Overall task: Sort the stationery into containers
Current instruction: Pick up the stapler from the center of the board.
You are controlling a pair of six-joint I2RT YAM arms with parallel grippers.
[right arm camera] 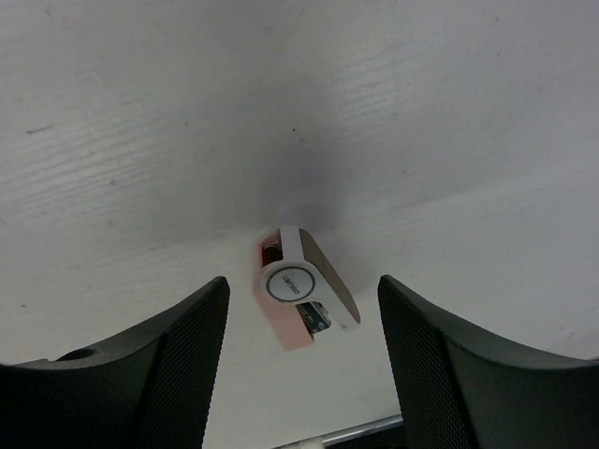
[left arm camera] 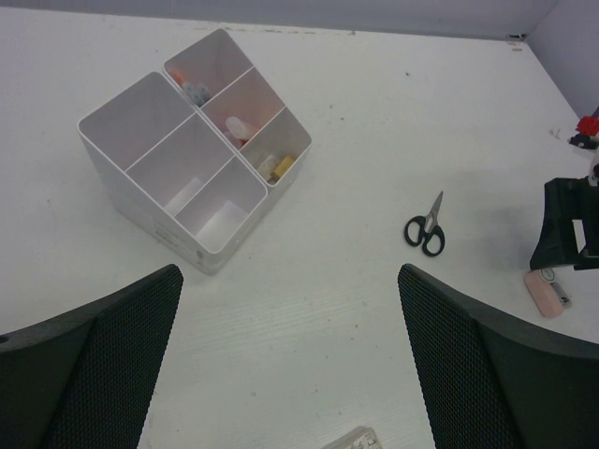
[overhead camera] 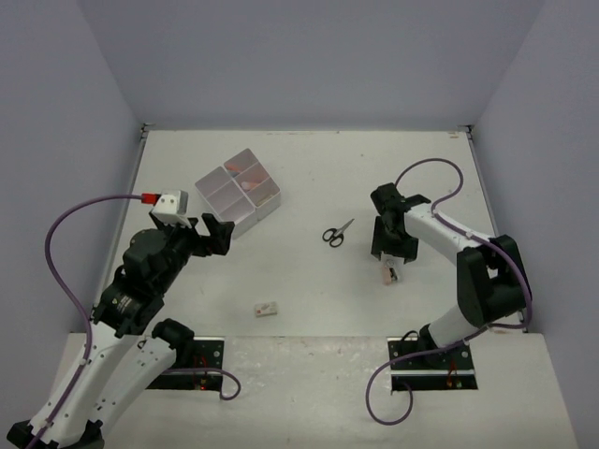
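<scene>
The containers [overhead camera: 239, 192] stand as a white block of bins at the back left, also seen in the left wrist view [left arm camera: 197, 150]. Some bins hold small orange, pink and yellow items. Black-handled scissors [overhead camera: 338, 232] lie mid-table [left arm camera: 426, 224]. A small pink and white piece [right arm camera: 301, 323] lies on the table between my right gripper's fingers without touching them. My right gripper [overhead camera: 391, 253] is open above it [right arm camera: 301, 285]. A small beige eraser [overhead camera: 267, 308] lies near the front. My left gripper [overhead camera: 208, 236] hangs open and empty in front of the bins [left arm camera: 290, 281].
Grey walls close the table on three sides. The right arm's purple cable [overhead camera: 430, 168] loops above the table at the back right. The arm bases [overhead camera: 197, 360] are bolted at the near edge.
</scene>
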